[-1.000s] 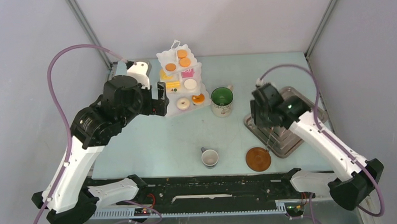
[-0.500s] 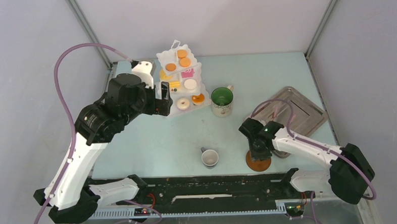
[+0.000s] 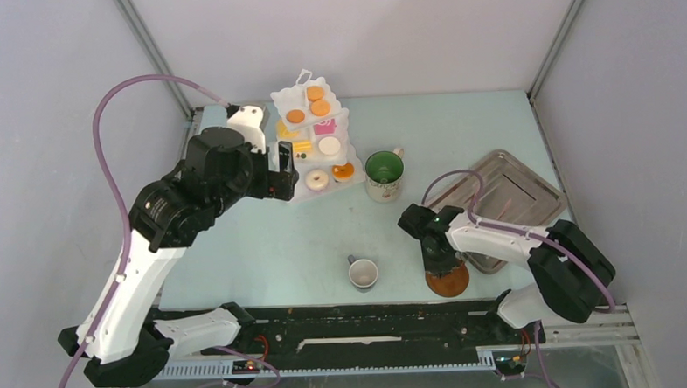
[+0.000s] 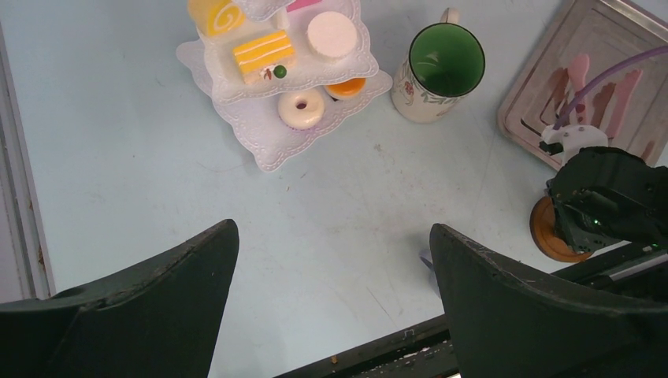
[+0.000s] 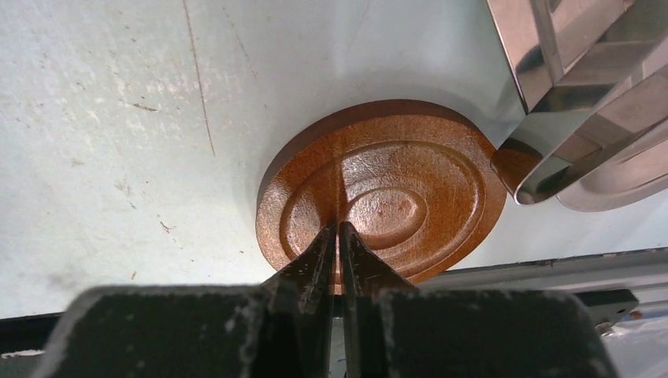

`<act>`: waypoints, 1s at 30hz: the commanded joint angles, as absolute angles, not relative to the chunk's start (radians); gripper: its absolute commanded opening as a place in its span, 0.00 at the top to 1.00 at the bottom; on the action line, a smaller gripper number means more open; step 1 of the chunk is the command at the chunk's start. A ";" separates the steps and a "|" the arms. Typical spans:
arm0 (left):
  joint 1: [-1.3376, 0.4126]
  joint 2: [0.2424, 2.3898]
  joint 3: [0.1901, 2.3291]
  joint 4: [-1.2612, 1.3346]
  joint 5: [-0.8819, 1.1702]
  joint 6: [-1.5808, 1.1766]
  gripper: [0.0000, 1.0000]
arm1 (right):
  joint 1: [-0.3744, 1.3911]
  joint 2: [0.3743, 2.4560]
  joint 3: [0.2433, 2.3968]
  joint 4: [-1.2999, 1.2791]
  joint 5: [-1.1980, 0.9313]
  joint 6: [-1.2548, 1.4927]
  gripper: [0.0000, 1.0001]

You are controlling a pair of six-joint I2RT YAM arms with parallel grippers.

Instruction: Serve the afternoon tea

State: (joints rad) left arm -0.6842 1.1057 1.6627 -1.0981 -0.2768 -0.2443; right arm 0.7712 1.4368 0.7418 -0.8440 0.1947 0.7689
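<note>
Two right fingers (image 5: 323, 252), clenched empty, rest on the saucer (image 5: 410, 181) at its near edge, probably to slide it toward the cup (image 3: 363, 273); left fingers (image 4: 157, 299) hang released near the stand (image 4: 268, 153).

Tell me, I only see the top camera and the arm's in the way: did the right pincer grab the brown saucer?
Observer: On the right wrist camera the right pincer is shut, tips together over the brown saucer's top, not clamped on its rim.
Operator: And the other one?
Observer: Its wrist camera shows the left pincer wide open, with nothing between the fingers.
Operator: Anything else I can't make out?
Observer: Pinkish tongs lie in the metal tray, plain on the left wrist camera.
</note>
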 commanded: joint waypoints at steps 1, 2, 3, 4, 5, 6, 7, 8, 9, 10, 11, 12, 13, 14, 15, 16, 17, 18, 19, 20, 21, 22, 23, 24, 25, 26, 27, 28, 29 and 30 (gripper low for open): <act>-0.681 1.098 1.712 -1.074 -0.280 -0.245 0.02 | 0.783 1.516 0.708 -0.678 0.229 0.718 0.90; -0.681 1.101 1.713 -1.074 -0.276 -0.246 0.02 | 0.782 1.522 0.712 -0.658 0.229 0.701 0.90; -0.681 1.102 1.713 -1.074 -0.272 -0.248 0.02 | 0.774 1.529 0.717 -0.623 0.224 0.678 0.90; -0.680 1.105 1.714 -1.074 -0.268 -0.251 0.02 | 0.767 1.536 0.724 -0.594 0.212 0.658 0.89; -0.681 1.105 1.715 -1.075 -0.263 -0.251 0.02 | 0.762 1.543 0.730 -0.563 0.200 0.637 0.89; -0.680 1.106 1.716 -1.074 -0.262 -0.253 0.02 | 0.758 1.550 0.736 -0.535 0.183 0.617 0.89; -0.681 1.108 1.718 -1.072 -0.263 -0.253 0.02 | 0.753 1.556 0.741 -0.508 0.168 0.599 0.89; -0.680 1.109 1.722 -1.075 -0.266 -0.252 0.02 | 0.747 1.562 0.745 -0.483 0.153 0.580 0.89; -0.681 1.114 1.728 -1.076 -0.270 -0.252 0.02 | 0.743 1.566 0.754 -0.462 0.140 0.560 0.89; -0.681 1.117 1.734 -1.078 -0.272 -0.250 0.02 | 0.742 1.570 0.761 -0.445 0.133 0.544 0.89; -0.680 1.120 1.742 -1.078 -0.274 -0.250 0.02 | 0.741 1.577 0.771 -0.432 0.131 0.533 0.88; -0.681 1.120 1.742 -1.077 -0.275 -0.250 0.02 | 0.740 1.585 0.781 -0.420 0.120 0.520 0.88; -0.680 1.120 1.743 -1.078 -0.279 -0.251 0.02 | 0.741 1.592 0.795 -0.409 0.114 0.505 0.88; -0.680 1.118 1.741 -1.079 -0.280 -0.252 0.02 | 0.740 1.600 0.808 -0.400 0.106 0.493 0.88; -0.681 1.116 1.740 -1.081 -0.281 -0.253 0.02 | 0.740 1.609 0.820 -0.385 0.095 0.483 0.87; -0.681 1.113 1.737 -1.084 -0.282 -0.254 0.02 | 0.742 1.619 0.833 -0.370 0.082 0.473 0.87; -0.681 1.111 1.735 -1.087 -0.284 -0.256 0.02 | 0.742 1.632 0.846 -0.357 0.073 0.467 0.87; -0.681 1.109 1.736 -1.092 -0.284 -0.258 0.02 | 0.742 1.652 0.864 -0.347 0.068 0.464 0.87; -0.681 1.108 1.737 -1.095 -0.283 -0.260 0.02 | 0.745 1.668 0.882 -0.338 0.062 0.460 0.87; -0.681 1.108 1.738 -1.097 -0.281 -0.261 0.02 | 0.747 1.681 0.898 -0.325 0.056 0.454 0.87; -0.681 1.106 1.737 -1.099 -0.282 -0.262 0.02 | 0.752 1.694 0.922 -0.311 0.051 0.445 0.86; -0.681 1.105 1.738 -1.102 -0.283 -0.264 0.02 | 0.756 1.709 0.940 -0.305 0.051 0.439 0.86; -0.681 1.104 1.737 -1.105 -0.284 -0.263 0.02 | 0.758 1.723 0.960 -0.304 0.051 0.439 0.86; -0.681 1.104 1.739 -1.108 -0.285 -0.265 0.02 | 0.758 1.739 0.976 -0.306 0.052 0.442 0.86; -0.681 1.104 1.739 -1.108 -0.281 -0.265 0.02 | 0.759 1.749 0.989 -0.304 0.048 0.442 0.85; -0.680 1.104 1.738 -1.108 -0.280 -0.265 0.02 | 0.761 1.758 0.998 -0.298 0.036 0.442 0.85; -0.681 1.105 1.739 -1.107 -0.281 -0.265 0.02 | 0.763 1.764 1.003 -0.291 0.031 0.439 0.84; -0.680 1.106 1.739 -1.105 -0.281 -0.267 0.02 | 0.767 1.769 1.009 -0.282 0.026 0.434 0.83; -0.681 1.107 1.739 -1.103 -0.282 -0.267 0.02 | 0.769 1.780 1.018 -0.277 0.022 0.429 0.81; -0.681 1.109 1.740 -1.103 -0.279 -0.268 0.02 | 0.769 1.790 1.032 -0.276 0.018 0.426 0.80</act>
State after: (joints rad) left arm -0.6842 1.1191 1.7039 -1.1114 -0.2771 -0.2543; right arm 0.7567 1.7271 1.0039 -0.3580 0.0509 0.4500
